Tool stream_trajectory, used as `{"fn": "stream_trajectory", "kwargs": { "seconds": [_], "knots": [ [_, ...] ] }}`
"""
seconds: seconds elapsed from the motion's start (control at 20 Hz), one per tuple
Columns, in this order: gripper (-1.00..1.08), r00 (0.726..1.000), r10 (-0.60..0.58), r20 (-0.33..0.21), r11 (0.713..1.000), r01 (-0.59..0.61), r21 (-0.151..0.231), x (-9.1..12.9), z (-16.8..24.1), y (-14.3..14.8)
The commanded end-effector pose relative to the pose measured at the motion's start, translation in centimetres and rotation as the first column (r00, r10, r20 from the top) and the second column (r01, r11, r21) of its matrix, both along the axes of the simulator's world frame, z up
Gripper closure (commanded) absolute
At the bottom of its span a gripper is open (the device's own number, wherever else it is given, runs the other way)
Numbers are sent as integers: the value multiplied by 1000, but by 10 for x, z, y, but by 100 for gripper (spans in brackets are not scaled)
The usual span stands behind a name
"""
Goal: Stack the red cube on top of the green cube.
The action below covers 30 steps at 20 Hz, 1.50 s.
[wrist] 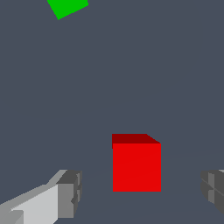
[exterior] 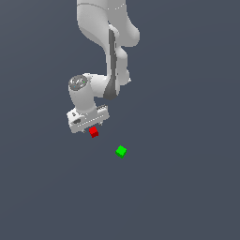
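two cubes on the grey surface (exterior: 187,187). my jaws (wrist: 140,192) stand apart w/ the red cube (wrist: 136,164) between them, gaps both sides, nothing gripped; only wrist view shows that. exterior view puts the green cube (exterior: 121,151) near it, toward that view's right & apart.

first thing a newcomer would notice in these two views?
Two bright cubes on a flat dark grey floor: the red cube just under the white arm's tool, and the green cube apart from it, toward the exterior view's right and lower. In the wrist view the red cube sits large between the two spread fingers, neither touching it, while the green cube only peeks in at the frame edge.
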<state>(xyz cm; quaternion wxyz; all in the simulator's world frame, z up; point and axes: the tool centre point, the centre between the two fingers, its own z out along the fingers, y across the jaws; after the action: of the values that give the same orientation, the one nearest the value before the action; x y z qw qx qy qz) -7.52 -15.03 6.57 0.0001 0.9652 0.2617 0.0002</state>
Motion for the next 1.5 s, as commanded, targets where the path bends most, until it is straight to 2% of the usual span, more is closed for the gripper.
{"fn": "stream_trajectory", "kwargs": {
  "seconds": [0.0,0.35,0.6,0.65,1.45],
  "knots": [
    [-92,1000,1,-1,1000,-1,0,0,-7,0],
    [-92,1000,3,-1,1000,-3,0,-1,-39,0],
    [-92,1000,3,-1,1000,-3,0,0,-46,0],
    [108,1000,3,-1,1000,-3,0,0,-46,0],
    [108,1000,3,0,1000,-3,0,0,-36,-1]
  ]
}}
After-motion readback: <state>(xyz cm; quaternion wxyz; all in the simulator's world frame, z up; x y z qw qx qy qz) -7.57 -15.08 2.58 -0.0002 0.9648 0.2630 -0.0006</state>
